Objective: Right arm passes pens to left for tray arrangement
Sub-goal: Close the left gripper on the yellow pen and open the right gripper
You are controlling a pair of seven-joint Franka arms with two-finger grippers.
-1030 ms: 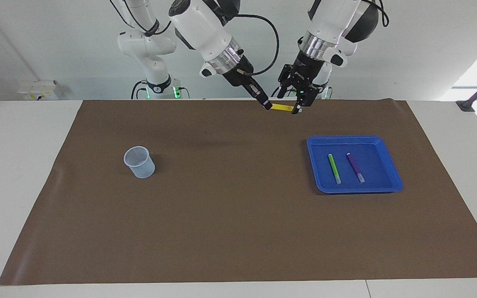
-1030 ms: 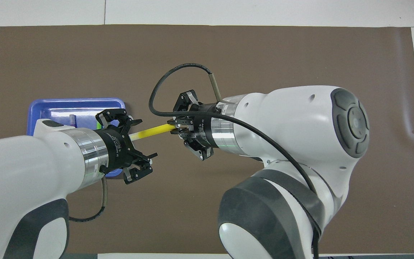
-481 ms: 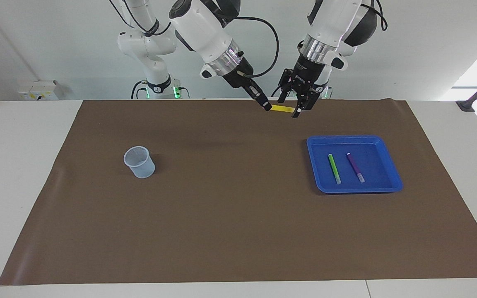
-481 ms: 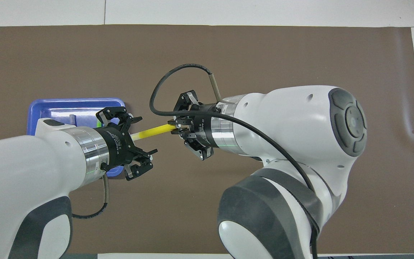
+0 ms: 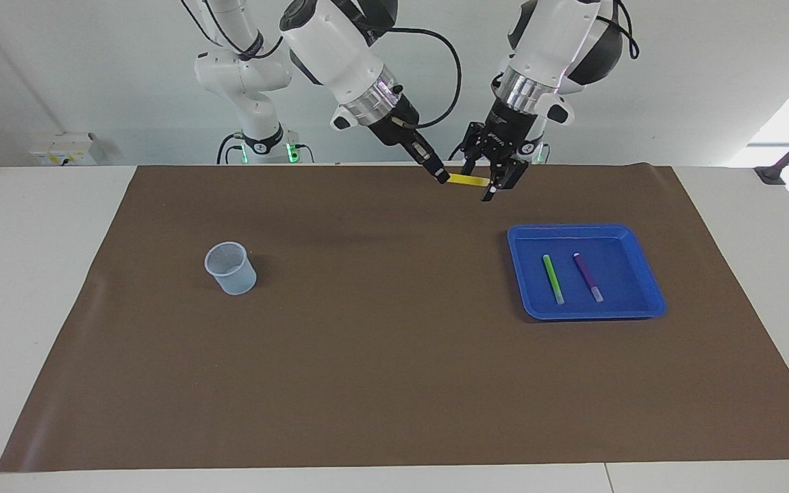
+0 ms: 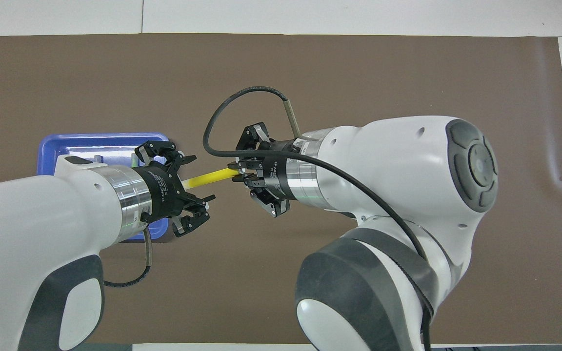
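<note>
Two pens already lie in the blue tray, the green pen and the purple pen side by side, so the yellow pen is the last one to hand over. It hangs level in the air, well above the brown mat on the worktop, its one end clenched between the fingers of the right gripper. Its pale free end sits between the fingers of the left gripper, which over the past second have been slowly closing on either side of it. They are narrowing but still apart, and I cannot tell that they grip the pen yet. That puts the handover at its pinch: the left fingers need to finish closing on the barrel before the right fingers let go, or the pen may drop. The clear cup stands apart, toward the right arm's end.
</note>
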